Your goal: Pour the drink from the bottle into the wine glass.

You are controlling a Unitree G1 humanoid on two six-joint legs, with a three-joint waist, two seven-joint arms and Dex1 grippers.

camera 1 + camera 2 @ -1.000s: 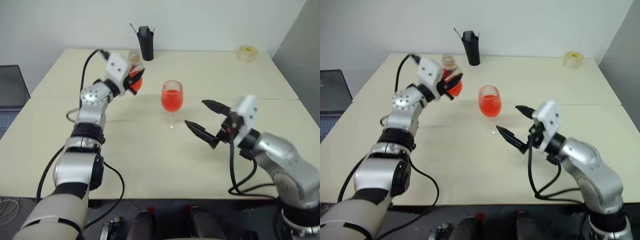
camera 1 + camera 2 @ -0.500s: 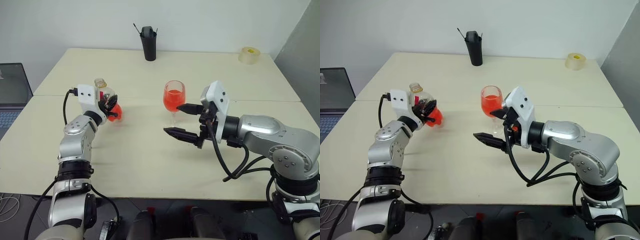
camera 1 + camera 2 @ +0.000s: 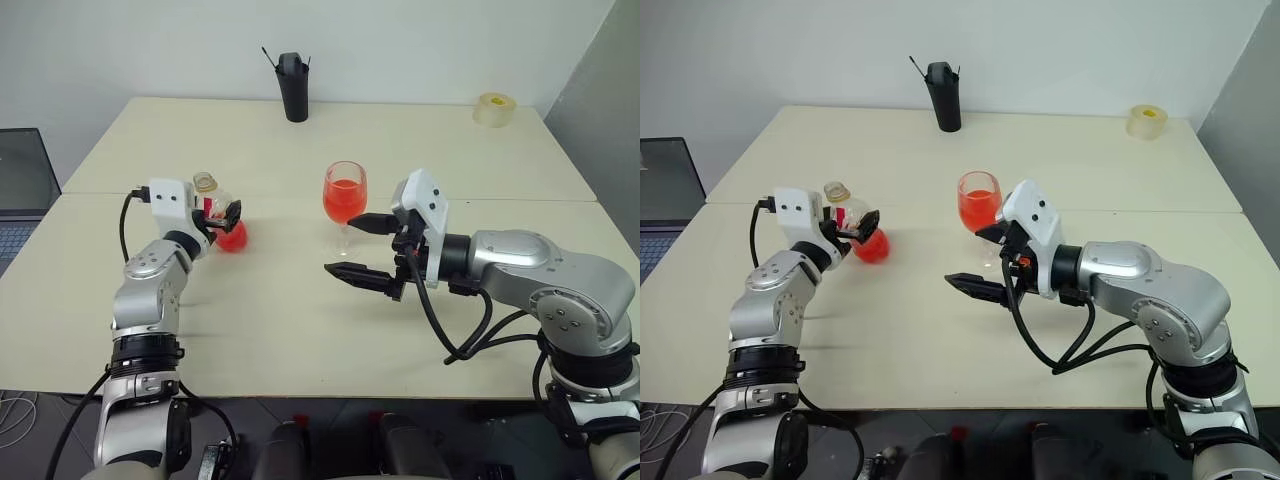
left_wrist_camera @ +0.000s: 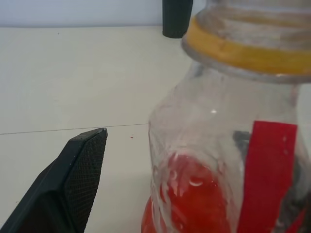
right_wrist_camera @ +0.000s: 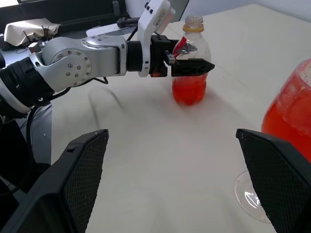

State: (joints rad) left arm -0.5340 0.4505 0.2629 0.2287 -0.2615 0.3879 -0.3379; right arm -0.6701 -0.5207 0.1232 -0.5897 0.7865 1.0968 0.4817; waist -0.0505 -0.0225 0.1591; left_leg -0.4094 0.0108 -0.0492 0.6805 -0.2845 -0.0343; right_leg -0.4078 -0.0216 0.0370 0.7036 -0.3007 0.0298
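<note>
Bottle point(image 3: 222, 220) is standing upright on the desk point(image 3: 300, 320) toward its left edge, some red drink point(image 5: 189, 89) sitting low inside. Left gripper point(image 3: 222, 211) is straddling it, fingers spread apart. Wine glass point(image 3: 345, 198) is standing mid-desk, holding red liquid. Right gripper point(image 3: 362, 247) is hovering just beside it, gaping, gripping nothing.

In the left wrist view the bottle point(image 4: 228, 145) ran off the top, right and bottom edges, so its mouth and base were cut away, and one finger of the left pincer point(image 3: 222, 212) lay mostly hidden behind it. In the right wrist view the wine glass point(image 5: 286, 131) was clipped by the right edge, with only part of its bowl and foot showing. Whether the left fingers touched the bottle could not be told. What stuck out of the black cup point(image 3: 292, 86) was too small to make out.
</note>
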